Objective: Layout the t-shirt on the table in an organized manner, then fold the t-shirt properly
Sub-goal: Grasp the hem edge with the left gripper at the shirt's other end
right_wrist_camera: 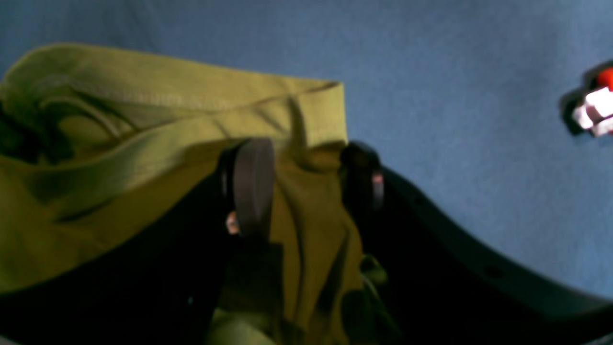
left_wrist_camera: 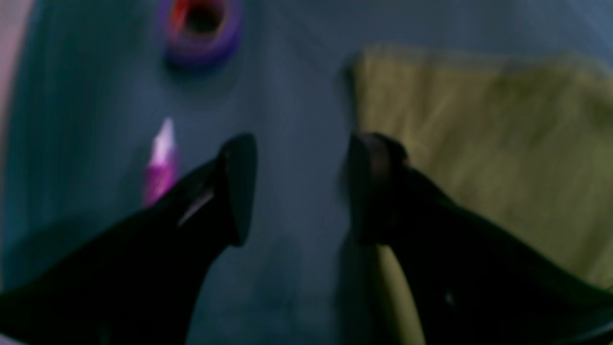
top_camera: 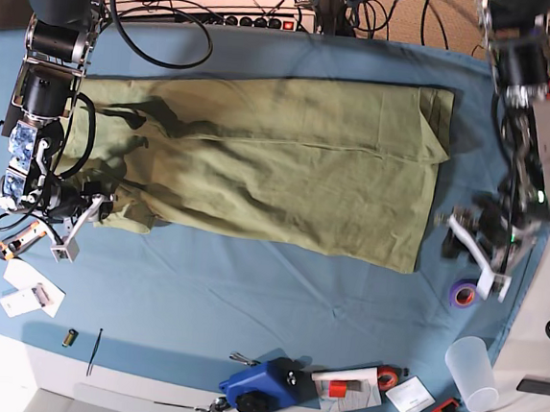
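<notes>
The blue surface [top_camera: 247, 300] carries the olive t-shirt [top_camera: 278, 168] spread lengthwise across its far half, body mostly flat with a fold line along it, so it reads as laid out for folding. Its left end is bunched near the sleeve, likely because the right claw [right_wrist_camera: 306, 177] straddles a ridge of cloth there, fingers apart with fabric between them; whether they pinch it I cannot tell. The left claw [left_wrist_camera: 297, 187] hangs spread over bare blue cloth just beside the shirt's hem edge at the right, holding nothing. A purple tape roll [left_wrist_camera: 201, 28] lies nearby, clear of the shirt.
</notes>
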### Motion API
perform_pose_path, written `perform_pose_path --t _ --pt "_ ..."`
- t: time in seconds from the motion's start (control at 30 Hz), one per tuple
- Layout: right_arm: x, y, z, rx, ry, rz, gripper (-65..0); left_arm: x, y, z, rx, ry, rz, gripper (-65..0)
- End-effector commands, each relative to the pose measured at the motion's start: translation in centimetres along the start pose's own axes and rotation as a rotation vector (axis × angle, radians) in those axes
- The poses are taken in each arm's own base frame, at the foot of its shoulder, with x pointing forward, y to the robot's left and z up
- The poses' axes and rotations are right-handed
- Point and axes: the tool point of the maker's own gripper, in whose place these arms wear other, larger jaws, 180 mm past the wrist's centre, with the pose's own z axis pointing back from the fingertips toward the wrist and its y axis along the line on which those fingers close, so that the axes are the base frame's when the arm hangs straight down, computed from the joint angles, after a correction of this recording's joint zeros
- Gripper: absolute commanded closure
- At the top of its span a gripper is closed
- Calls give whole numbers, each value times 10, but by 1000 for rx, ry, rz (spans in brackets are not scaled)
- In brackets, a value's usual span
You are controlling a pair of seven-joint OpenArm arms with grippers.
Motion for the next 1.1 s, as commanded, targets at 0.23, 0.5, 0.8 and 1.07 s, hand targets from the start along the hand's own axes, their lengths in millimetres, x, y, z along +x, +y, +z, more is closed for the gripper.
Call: perform_pose_path --t 0.23,0.5,0.8,1.07 --pt "19 -11 12 -22 -46 7 -250 29 8 -45 -137 37 127 -316" --pt "19 -11 12 -22 -46 6 -250 13 -25 -63 -289 97 173 -316" --pt "17 -11 12 -22 -37 6 -250 -2 -41 -79 -247 143 119 -316" --pt "16 -10 12 -20 -32 -9 -91 -25 -67 -92 -208 268 39 -133"
